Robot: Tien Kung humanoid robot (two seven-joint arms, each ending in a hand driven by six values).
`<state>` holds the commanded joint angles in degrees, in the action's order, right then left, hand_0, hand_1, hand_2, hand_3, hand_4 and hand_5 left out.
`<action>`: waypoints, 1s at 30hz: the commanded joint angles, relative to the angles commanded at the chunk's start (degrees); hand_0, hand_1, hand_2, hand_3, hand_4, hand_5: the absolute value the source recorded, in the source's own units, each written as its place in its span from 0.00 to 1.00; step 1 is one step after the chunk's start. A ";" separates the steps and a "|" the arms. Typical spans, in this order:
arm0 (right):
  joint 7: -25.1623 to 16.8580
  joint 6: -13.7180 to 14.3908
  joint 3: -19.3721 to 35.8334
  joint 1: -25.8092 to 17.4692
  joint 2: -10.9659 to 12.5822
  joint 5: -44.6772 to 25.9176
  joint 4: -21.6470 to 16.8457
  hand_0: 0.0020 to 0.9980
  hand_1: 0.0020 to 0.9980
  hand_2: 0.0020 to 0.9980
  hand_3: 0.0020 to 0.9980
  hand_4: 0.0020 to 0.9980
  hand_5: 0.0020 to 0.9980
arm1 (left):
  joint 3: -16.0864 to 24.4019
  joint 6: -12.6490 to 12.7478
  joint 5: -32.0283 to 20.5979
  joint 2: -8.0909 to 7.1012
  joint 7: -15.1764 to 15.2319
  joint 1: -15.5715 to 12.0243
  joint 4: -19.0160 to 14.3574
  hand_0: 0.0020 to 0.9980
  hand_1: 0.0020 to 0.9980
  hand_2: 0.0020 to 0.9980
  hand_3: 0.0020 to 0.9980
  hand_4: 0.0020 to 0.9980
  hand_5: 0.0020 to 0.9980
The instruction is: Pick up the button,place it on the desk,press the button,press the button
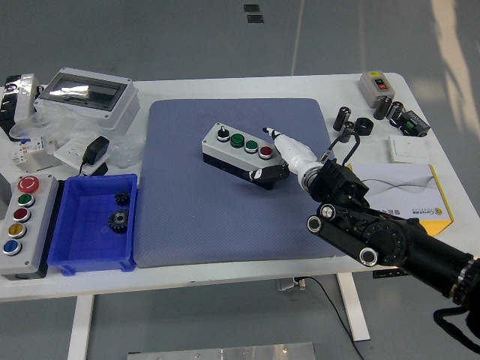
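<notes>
A grey button box [238, 147] with a black knob, two green buttons and one red button sits on the blue mat [225, 217], its right end raised a little. My right hand [274, 156] comes in from the lower right. Its white fingers [289, 147] lie over the box's right end by the red button, and a black thumb [268, 175] is under that end. The hand is shut on the box. The left arm is out of view.
A blue bin [71, 225] with two black gears and a larger multi-button box [21, 225] stand at the left. A grey enclosure [86, 94], an adapter and bags lie back left. A small switch box [375, 86], black cylinders and a yellow-white carton [412, 191] are at the right.
</notes>
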<state>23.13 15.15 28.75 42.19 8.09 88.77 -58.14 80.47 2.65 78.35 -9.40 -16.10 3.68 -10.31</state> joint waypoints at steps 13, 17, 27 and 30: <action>-0.17 4.11 -3.72 0.55 -0.43 -1.32 1.33 0.70 0.85 0.94 1.00 0.97 0.39 | 0.14 -0.07 0.42 0.00 0.04 0.23 0.00 0.63 0.51 0.53 0.60 0.62 0.21; 0.01 5.05 -4.53 0.61 -0.59 -1.10 1.82 0.70 0.85 0.94 1.00 0.97 0.39 | 0.07 -0.10 0.45 -0.04 0.15 0.30 0.00 0.63 0.51 0.53 0.60 0.62 0.21; 0.13 5.60 -6.05 0.69 -0.88 -0.52 2.80 0.25 0.43 0.52 0.79 0.46 0.16 | -0.31 -0.26 0.42 0.01 0.52 0.62 0.00 0.63 0.51 0.53 0.59 0.61 0.21; -0.02 5.73 -6.17 0.62 -0.89 -0.32 2.96 0.18 0.35 0.44 0.58 0.18 0.01 | -0.48 -0.29 0.30 -0.01 0.63 0.62 0.00 0.63 0.51 0.53 0.59 0.61 0.21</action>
<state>23.11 20.89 22.58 42.82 7.20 88.45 -55.18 79.99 2.37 78.65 -9.41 -15.47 4.30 -10.31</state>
